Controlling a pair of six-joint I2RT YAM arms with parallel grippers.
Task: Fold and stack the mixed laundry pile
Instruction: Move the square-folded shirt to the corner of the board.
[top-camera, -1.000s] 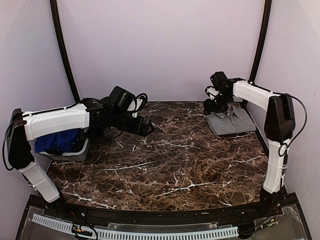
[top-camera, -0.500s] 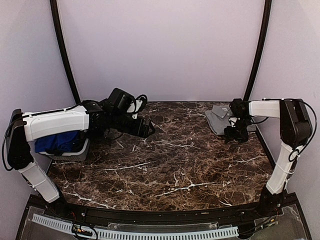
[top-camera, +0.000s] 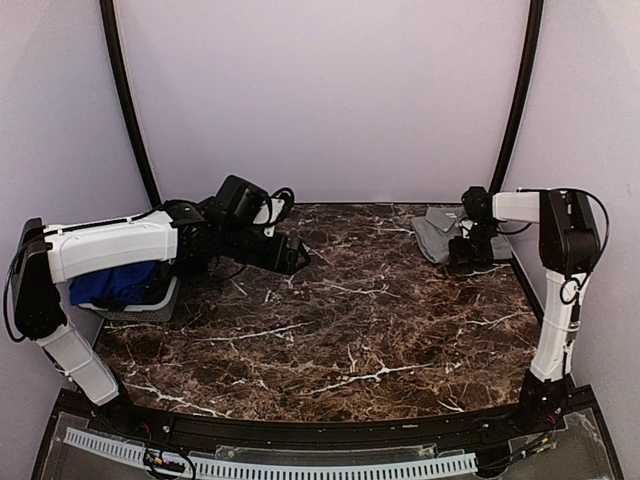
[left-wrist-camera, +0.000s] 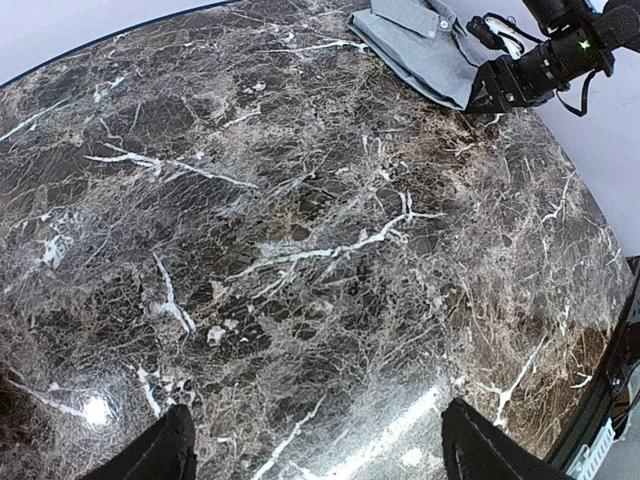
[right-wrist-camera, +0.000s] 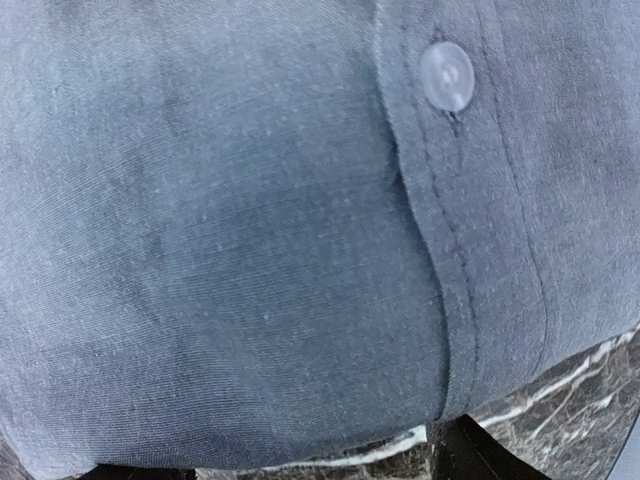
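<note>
The right arm (top-camera: 565, 230) is standing tall at the table's (top-camera: 350, 330) right edge, its forearm reaching level to the left. The right gripper (top-camera: 468, 252) is pointing down at the folded grey shirt (top-camera: 436, 238) in the far right corner, fingers spread apart. The left arm (top-camera: 110, 245) is stretching across the basket (top-camera: 150, 305) of blue cloth (top-camera: 115, 283), and the left gripper (top-camera: 292, 257) is hovering wide open over the marble.
</note>
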